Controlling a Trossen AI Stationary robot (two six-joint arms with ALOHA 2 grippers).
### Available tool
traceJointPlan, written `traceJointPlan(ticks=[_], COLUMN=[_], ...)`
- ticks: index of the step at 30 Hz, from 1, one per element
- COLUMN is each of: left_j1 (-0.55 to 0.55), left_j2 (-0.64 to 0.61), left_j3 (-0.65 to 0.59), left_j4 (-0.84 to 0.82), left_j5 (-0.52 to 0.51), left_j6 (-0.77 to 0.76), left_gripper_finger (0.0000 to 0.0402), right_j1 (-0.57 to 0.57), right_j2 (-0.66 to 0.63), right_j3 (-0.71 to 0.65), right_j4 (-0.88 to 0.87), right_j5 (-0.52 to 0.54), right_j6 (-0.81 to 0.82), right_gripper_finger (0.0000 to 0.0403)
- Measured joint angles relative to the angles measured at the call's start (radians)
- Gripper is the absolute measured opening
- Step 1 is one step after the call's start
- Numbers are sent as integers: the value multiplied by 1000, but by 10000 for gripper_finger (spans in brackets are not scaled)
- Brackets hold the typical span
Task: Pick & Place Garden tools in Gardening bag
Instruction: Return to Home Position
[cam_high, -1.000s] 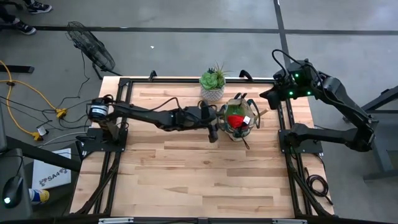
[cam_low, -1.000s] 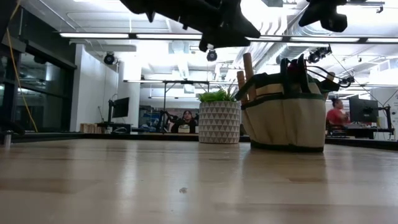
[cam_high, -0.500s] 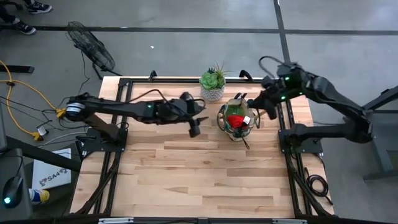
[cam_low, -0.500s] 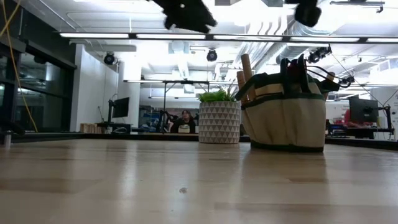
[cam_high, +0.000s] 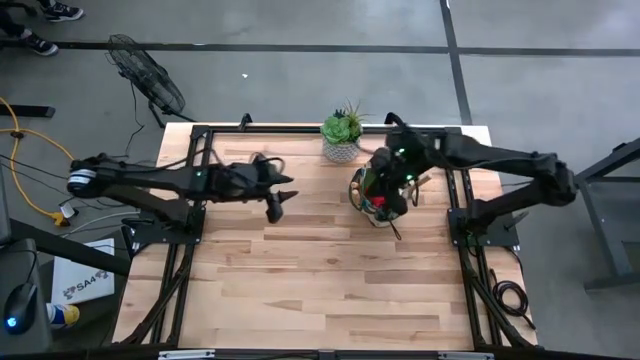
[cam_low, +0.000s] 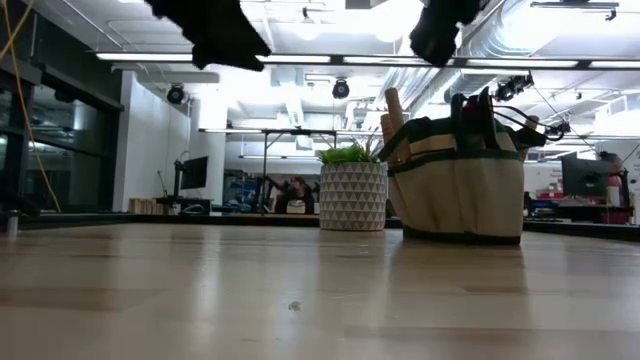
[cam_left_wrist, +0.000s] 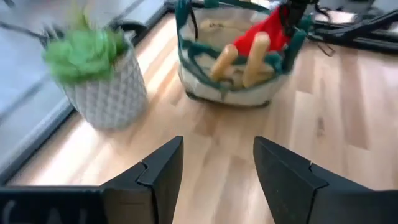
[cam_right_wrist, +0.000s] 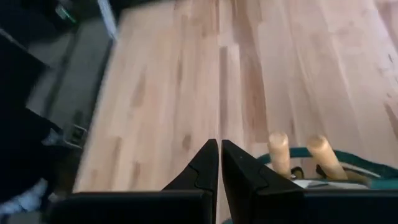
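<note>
**Bag filled, both arms raised**

Gardening bag (cam_low: 460, 190): upright on the table (cam_high: 300, 280), right of centre in the high view, just beside the potted succulent (cam_low: 352, 195). Contents showing: wooden handles (cam_left_wrist: 255, 53), red cone (cam_left_wrist: 264, 31). Left gripper (cam_left_wrist: 217, 142): centre-left, above bare wood, fingers spread. Right gripper (cam_right_wrist: 219, 146): over the bag, fingers pressed together.

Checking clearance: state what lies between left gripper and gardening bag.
Only bare table separates left gripper from gardening bag, per high and left wrist views.
</note>
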Motion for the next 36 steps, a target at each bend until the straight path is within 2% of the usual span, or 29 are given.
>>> traceJointPlan(ticks=[7,13,20,24,27,32,36], left_j1=[-1,-1,-1,-1,-1,-1,-1], left_j2=[-204,-335,-401,-404,-404,-408,-408], left_j3=[-235,-348,-395,-399,-399,-399,-399], left_j4=[160,140,153,143,142,128,113], left_j5=[62,61,61,62,63,62,61], left_j6=[-134,-204,-231,-232,-226,-205,-205], left_gripper_finger=[189,189,189,189,189,189,189], right_j1=[29,28,28,28,28,28,28], right_j2=[109,137,138,138,138,138,138], right_j3=[0,0,0,0,0,0,0], right_j4=[-3,15,15,10,-11,-31,-75], right_j5=[89,197,220,254,238,317,326], right_j6=[-87,-94,-115,-104,-105,-73,-52], right_gripper_finger=[10,10,10,10,10,10,10])
